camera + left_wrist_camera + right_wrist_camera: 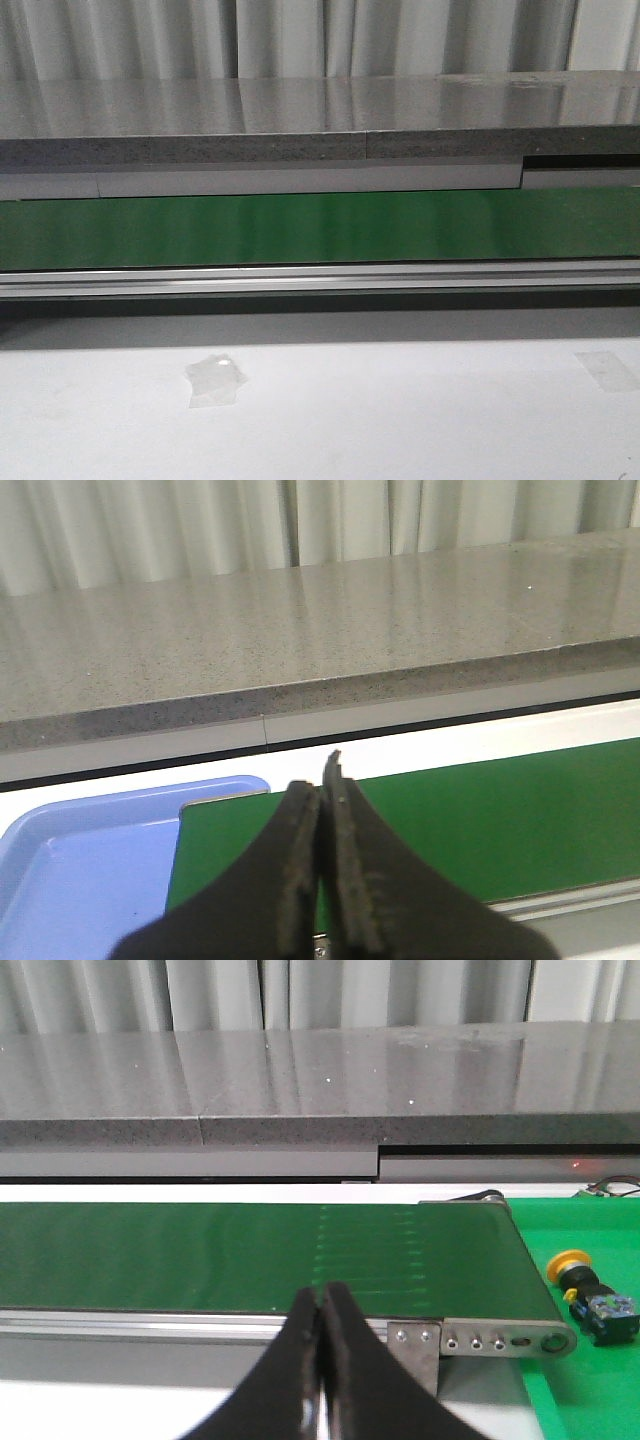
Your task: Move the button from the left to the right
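Note:
The button (588, 1290) lies on its side on a green mat (590, 1390) just past the right end of the conveyor belt (250, 1255). Its yellow-orange cap faces the belt and its black body points away. My right gripper (322, 1295) is shut with nothing between its fingers. It hovers in front of the belt's rail, well to the left of the button. My left gripper (322, 780) is also shut and empty, over the left end of the belt (480, 820). Neither gripper nor the button shows in the front view.
A blue tray (70, 870) sits beside the belt's left end. A long grey stone shelf (320, 120) runs behind the green belt (320, 230). An aluminium rail (320, 280) fronts the belt. Clear tape pieces (215, 380) lie on the white table.

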Robot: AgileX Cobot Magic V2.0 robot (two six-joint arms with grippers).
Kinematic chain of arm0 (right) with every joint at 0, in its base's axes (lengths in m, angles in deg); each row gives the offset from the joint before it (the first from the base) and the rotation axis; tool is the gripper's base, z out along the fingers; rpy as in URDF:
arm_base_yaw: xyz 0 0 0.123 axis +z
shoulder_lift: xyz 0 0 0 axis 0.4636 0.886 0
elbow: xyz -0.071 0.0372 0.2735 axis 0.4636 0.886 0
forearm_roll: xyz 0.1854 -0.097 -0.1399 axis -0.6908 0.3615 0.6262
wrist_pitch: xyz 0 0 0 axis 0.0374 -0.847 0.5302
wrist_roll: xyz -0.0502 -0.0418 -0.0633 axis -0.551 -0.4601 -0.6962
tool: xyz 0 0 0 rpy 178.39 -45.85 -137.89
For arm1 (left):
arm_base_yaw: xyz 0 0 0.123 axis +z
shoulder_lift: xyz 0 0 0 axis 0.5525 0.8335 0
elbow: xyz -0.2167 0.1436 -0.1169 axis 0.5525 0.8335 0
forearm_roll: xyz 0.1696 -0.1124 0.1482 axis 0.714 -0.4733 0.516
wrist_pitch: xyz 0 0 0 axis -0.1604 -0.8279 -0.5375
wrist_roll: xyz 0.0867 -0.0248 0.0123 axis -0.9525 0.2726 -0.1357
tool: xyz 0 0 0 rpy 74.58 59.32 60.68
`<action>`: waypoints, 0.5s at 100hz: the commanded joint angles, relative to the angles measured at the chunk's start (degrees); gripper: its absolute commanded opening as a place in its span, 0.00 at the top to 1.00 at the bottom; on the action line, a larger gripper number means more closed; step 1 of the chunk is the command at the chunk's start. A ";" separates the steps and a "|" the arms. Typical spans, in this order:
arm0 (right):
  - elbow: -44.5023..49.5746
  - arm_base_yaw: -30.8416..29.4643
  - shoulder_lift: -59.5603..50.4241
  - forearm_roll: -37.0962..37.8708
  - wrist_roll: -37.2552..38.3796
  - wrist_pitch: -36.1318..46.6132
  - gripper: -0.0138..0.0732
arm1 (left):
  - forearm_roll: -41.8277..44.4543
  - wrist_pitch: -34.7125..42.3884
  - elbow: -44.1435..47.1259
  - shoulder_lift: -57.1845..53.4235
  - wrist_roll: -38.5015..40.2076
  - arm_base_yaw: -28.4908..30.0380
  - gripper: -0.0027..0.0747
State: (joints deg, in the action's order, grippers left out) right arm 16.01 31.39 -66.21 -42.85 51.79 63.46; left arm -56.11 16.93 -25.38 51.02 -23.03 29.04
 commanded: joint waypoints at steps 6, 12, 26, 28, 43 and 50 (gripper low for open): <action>1.12 -0.04 -1.31 1.36 -0.06 5.69 0.92 | -0.92 4.66 -1.62 0.33 0.41 -0.41 0.99; 2.24 -0.04 -1.31 1.45 -0.06 6.18 0.92 | -0.92 4.66 -1.53 0.33 0.41 -0.41 0.99; 5.02 -0.04 -1.31 1.45 -0.06 9.14 0.92 | -0.92 4.66 -1.53 0.33 0.41 -0.41 0.99; 5.33 -0.04 -1.31 1.50 -0.06 9.81 0.92 | -0.92 4.66 -1.53 0.33 0.41 -0.41 0.99; 6.83 -0.04 -1.31 1.50 -0.06 11.81 0.92 | -0.92 4.66 -1.53 0.33 0.41 -0.41 0.99; 6.83 -0.04 -1.31 1.50 -0.06 11.86 0.92 | -0.92 4.66 -1.53 0.33 0.41 -0.41 0.99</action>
State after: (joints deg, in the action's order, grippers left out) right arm 23.68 31.39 -66.47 -41.97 51.82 69.71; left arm -56.11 16.98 -25.29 51.02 -23.03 29.04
